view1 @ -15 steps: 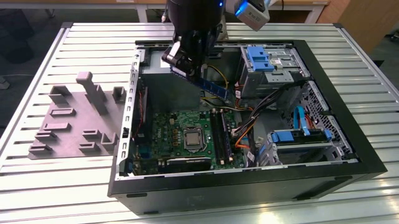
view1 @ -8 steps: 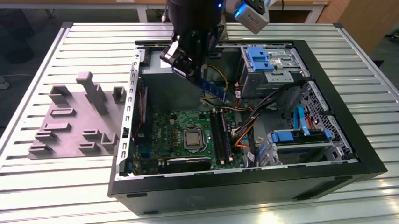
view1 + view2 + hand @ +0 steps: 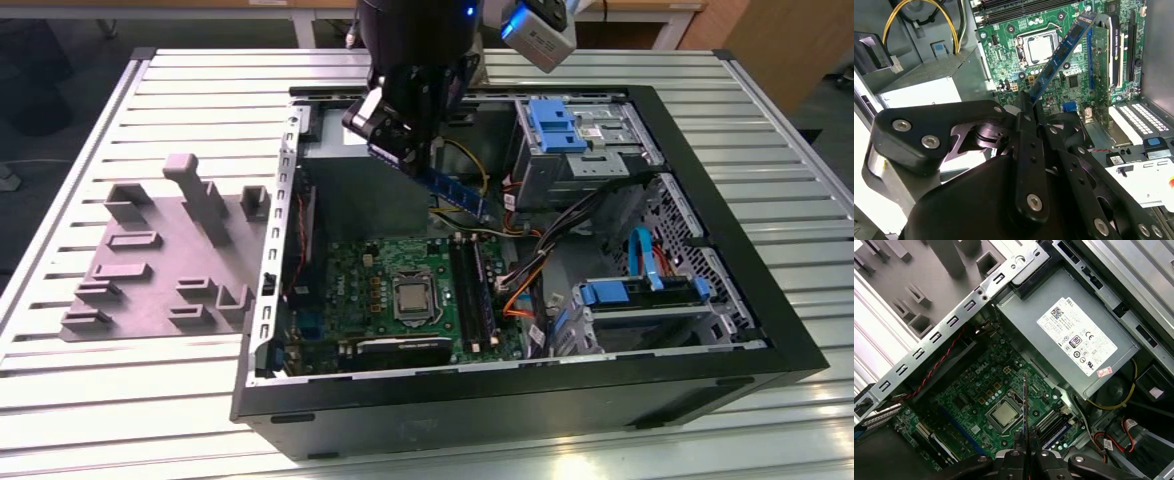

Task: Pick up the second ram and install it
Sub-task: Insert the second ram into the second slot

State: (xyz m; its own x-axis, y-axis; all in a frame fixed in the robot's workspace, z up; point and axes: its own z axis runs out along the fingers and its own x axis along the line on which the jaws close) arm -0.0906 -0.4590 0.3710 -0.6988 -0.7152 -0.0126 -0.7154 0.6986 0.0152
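A: Exterior view first. What did you log?

B: The gripper (image 3: 400,135) hung over the open computer case (image 3: 747,330), above the motherboard (image 3: 387,290). It was clamped on the second ram (image 3: 454,190), a blue-green stick slanting down out of the fingers toward the exterior view's right, well clear of the board. A grey parts fixture (image 3: 147,260) sat on the slatted table (image 3: 80,370) to the exterior view's left.

A: Second wrist view?

B: The black fingers (image 3: 1026,150) pinched the stick partway along (image 3: 1061,52); its far end pointed out over the board, past the CPU socket (image 3: 1040,47). A card (image 3: 1099,55) stood upright in its slot beside it (could not tell whether they touched).

A: First wrist view?

B: The stick showed edge-on (image 3: 1024,405), a thin line rising from the closed fingertips (image 3: 1026,452), with the CPU socket (image 3: 1004,415) just beside it and the grey power supply (image 3: 1074,330) beyond.
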